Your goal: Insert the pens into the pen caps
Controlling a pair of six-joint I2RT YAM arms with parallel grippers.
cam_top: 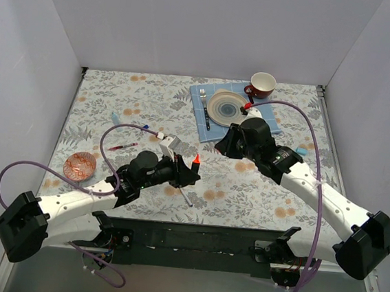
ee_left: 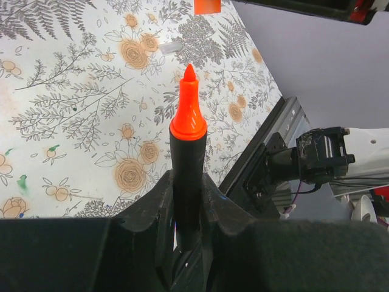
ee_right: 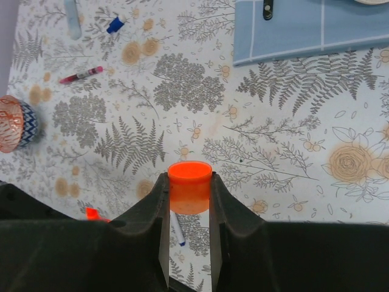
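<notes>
Left pincer (ee_left: 188, 185) clamped on the black marker (ee_left: 187, 155), orange tip pointing away from the wrist, above the bench (cam_top: 151, 100) to the near-left of the blue placemat (ee_right: 304, 30). Right pincer (ee_right: 189, 180) pinching the orange cap (ee_right: 189, 193), just on the near side of the placemat. Red pen (ee_right: 81, 75) lies flat, well left of the placemat.

White arm links (cam_top: 72, 202), black joint housings (cam_top: 20, 224), matte black claw fingers (ee_right: 152, 213), looping purple cables (cam_top: 317, 171)

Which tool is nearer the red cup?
Right. The right tool is below-left of the red cup, by the placemat's near edge; the left tool lies farther down and left.
</notes>
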